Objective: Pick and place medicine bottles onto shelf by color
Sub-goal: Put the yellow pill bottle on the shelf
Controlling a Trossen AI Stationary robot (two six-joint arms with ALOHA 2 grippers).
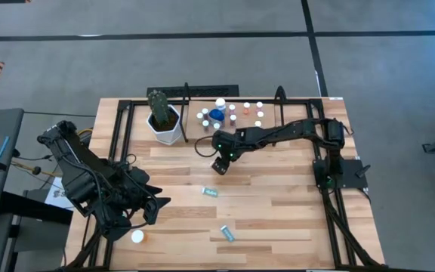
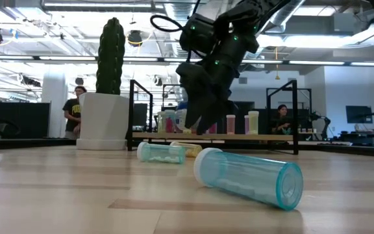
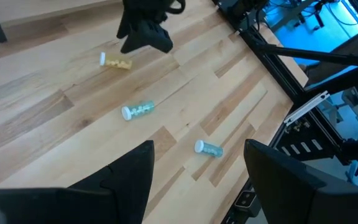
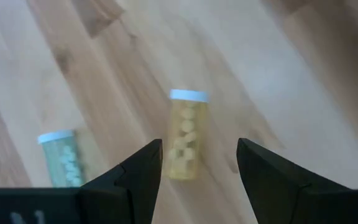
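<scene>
The job looks mostly done. About ten medicine bottles (image 1: 232, 113) stand on the shelf (image 1: 293, 102) at the far edge of the bench (image 1: 278, 219), beside a potted cactus (image 1: 163, 119). Four lie loose on the bench: two teal bottles (image 1: 211, 192), one yellow bottle (image 4: 186, 134) and one orange bottle (image 1: 138, 236). The right gripper (image 1: 222, 164) hovers over the yellow one, jaws apart and empty. The left gripper (image 1: 148, 210) waits near the orange one, jaws wide and empty
</scene>
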